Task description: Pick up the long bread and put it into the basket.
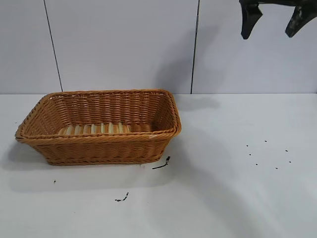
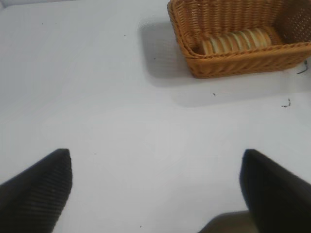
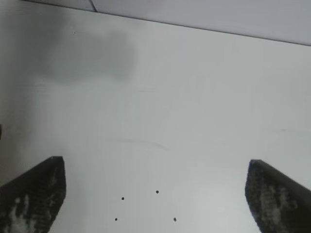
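The white table [image 1: 237,198] is matte and bare around the right gripper [image 1: 275,22], which hangs high at the exterior view's upper right with its two dark fingers [image 1: 249,20] spread wide and nothing between them. Directly beneath it, on the tabletop, lies a loose cluster of small black dots [image 1: 267,154]; the right wrist view shows four of them between the fingertips. Down and to the left of this gripper, near the front edge of the table, there is a short black scuff [image 1: 122,198], and a second dark mark [image 1: 162,164] sits just beside the basket's near right corner.

The left gripper [image 2: 155,187] appears only in its own wrist view, its jaws apart and empty over bare table, well short of the basket.

The basket [image 1: 99,146], orange-brown wicker with a braided rim, stands well to the left of and below the right gripper. The long bread [image 1: 94,129] lies flat inside it, along the near wall.

Beyond the table rises a pale panelled wall [image 1: 124,44] with two thin dark seams [image 1: 53,44]. No label or writing is readable anywhere.
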`<action>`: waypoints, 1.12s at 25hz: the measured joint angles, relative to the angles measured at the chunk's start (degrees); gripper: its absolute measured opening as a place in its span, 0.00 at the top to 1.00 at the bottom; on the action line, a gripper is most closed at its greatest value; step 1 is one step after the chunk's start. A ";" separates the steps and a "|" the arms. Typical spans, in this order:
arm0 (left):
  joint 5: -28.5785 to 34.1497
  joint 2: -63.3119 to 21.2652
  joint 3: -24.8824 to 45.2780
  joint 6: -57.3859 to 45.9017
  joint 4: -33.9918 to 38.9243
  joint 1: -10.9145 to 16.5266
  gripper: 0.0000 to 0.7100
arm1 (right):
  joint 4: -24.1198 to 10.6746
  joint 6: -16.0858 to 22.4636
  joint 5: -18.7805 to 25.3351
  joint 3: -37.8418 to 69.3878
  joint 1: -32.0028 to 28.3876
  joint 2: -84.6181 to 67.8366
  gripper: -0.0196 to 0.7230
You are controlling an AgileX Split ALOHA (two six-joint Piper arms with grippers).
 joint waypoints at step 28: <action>0.00 0.00 0.00 0.00 0.00 0.00 0.02 | 1.55 0.00 -10.33 72.33 0.00 -88.97 0.04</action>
